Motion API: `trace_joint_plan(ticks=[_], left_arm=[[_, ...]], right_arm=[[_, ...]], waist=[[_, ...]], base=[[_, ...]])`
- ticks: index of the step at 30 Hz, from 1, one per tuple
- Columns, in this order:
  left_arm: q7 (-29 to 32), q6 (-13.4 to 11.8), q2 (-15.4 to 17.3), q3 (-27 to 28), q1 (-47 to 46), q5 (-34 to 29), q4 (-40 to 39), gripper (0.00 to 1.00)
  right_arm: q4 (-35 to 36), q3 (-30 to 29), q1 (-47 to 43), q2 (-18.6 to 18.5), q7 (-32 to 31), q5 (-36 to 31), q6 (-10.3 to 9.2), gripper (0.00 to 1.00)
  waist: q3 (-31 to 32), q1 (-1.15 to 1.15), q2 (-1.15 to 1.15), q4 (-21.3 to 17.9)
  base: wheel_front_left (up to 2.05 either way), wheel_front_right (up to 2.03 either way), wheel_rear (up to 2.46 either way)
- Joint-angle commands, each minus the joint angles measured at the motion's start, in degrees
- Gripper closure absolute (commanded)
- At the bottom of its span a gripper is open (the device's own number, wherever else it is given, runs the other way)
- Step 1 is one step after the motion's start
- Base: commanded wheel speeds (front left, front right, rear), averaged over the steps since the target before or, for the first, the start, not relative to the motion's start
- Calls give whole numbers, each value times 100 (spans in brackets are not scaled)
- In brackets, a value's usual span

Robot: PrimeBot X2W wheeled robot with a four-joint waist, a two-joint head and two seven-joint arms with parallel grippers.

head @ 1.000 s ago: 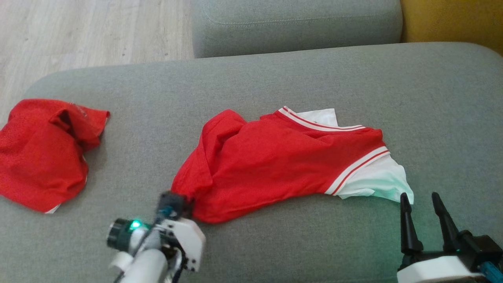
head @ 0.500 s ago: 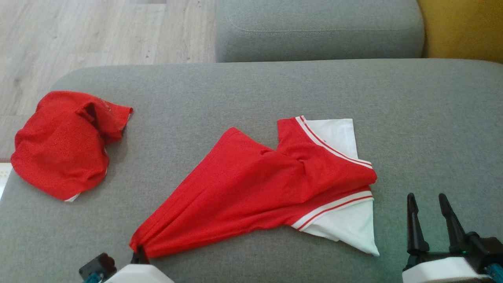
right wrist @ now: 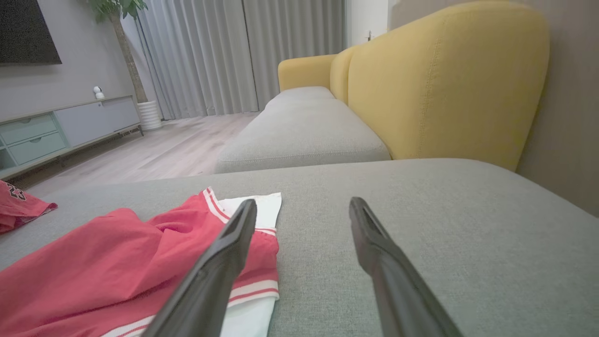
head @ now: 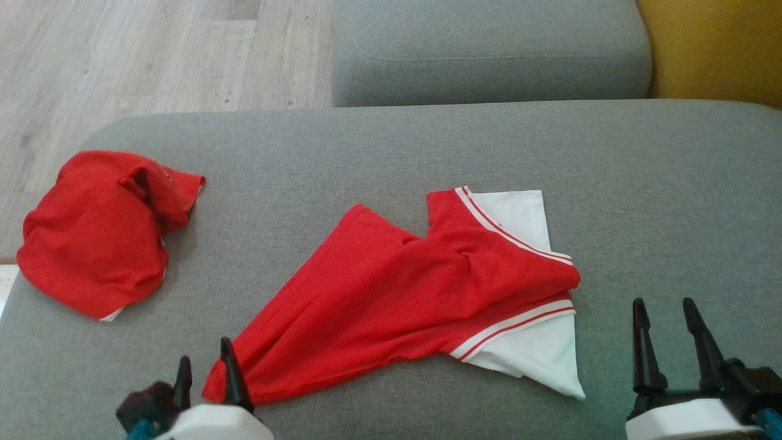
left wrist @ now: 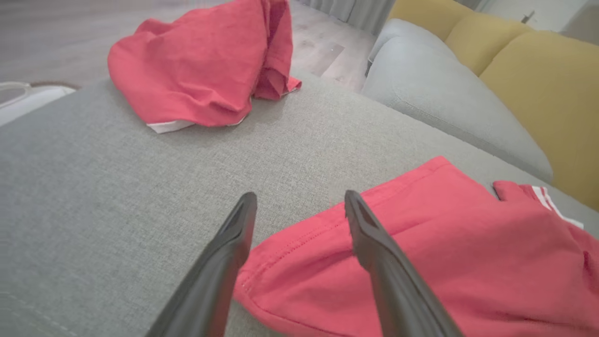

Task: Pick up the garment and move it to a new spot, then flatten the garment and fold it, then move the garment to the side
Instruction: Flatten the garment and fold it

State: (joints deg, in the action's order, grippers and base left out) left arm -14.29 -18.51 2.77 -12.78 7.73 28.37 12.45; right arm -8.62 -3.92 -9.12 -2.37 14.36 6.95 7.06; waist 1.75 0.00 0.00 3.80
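Observation:
The garment [head: 397, 299], red with white sleeves and striped trim, lies stretched out on the grey sofa seat [head: 379, 153], running from near left to far right. My left gripper [head: 205, 355] stands open at the garment's near-left corner. In the left wrist view the left gripper [left wrist: 299, 196] has its fingers apart, and the garment's [left wrist: 444, 248] hemmed corner lies loose beneath and between them. My right gripper [head: 664, 304] is open with nothing in it, just right of the white sleeve [head: 544, 360]. The right wrist view shows the right gripper [right wrist: 303, 202] beside the garment [right wrist: 117, 262].
A second, crumpled red garment [head: 98, 238] lies at the seat's left edge, also seen as the red heap [left wrist: 196, 70]. Another grey cushion [head: 489, 49] and a yellow backrest [head: 715, 49] lie beyond. Wooden floor [head: 122, 61] is at the far left.
My left gripper pulled the garment's corner toward the near left, stretching it out, then opened and let it go. The head camera shifted a little. The right gripper stayed open.

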Motion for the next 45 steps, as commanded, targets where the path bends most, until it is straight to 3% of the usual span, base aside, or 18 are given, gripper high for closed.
trace_joint_plan(ticks=[1,9,22,42,44,45], left_arm=[[-70,80,23,181,-119,-201,-283,0],[-70,540,252,148,288,-1524,-824,0],[-71,1099,144,515,601,-2007,-913,0],[-71,1329,31,668,516,-2199,-723,0],[-71,1296,29,681,484,-2208,-559,0],[-36,1269,37,695,415,-2205,-274,0]], right_arm=[[242,126,93,-51,63,-78,43,0],[480,69,-42,-51,63,-277,43,0],[132,538,-198,-51,63,-61,43,0],[-483,666,-37,-51,63,24,43,0],[-638,761,55,-51,-103,-17,43,0],[-729,856,176,-51,-530,-89,43,0]], waist=[[24,0,0,-15],[136,0,0,-30],[263,0,0,107],[190,0,0,80],[175,0,0,62],[149,0,0,44]], base=[[0,0,0],[0,0,0],[0,0,0],[0,0,0],[0,0,0],[0,0,0]])
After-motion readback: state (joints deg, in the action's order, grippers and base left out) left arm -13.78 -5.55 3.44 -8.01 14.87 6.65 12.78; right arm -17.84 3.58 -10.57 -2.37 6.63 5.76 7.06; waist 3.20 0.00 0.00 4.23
